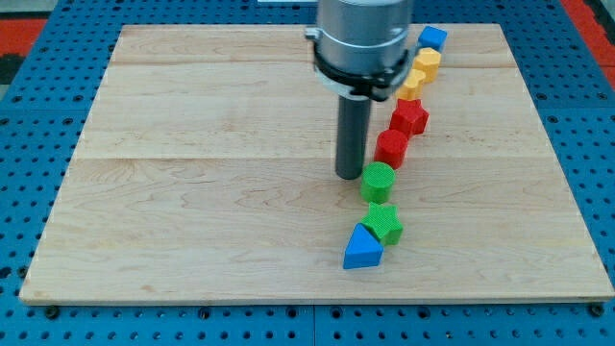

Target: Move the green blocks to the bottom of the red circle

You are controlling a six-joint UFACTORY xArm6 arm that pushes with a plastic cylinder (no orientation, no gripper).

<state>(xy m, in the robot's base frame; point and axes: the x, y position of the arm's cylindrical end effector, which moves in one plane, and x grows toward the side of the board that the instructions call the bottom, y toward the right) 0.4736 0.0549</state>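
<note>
- No readable text, labels, brands, numbers or signs anywhere in the camera view.
- Wooden board (192,192): bare grain only, no print.
- Blocks: plain coloured faces, no marks.
- Arm housing (363,38): plain grey, no legible lettering.

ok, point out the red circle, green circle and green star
red circle (391,148): camera view, top face
green circle (378,180): camera view, top face
green star (383,221): camera view, top face
</note>
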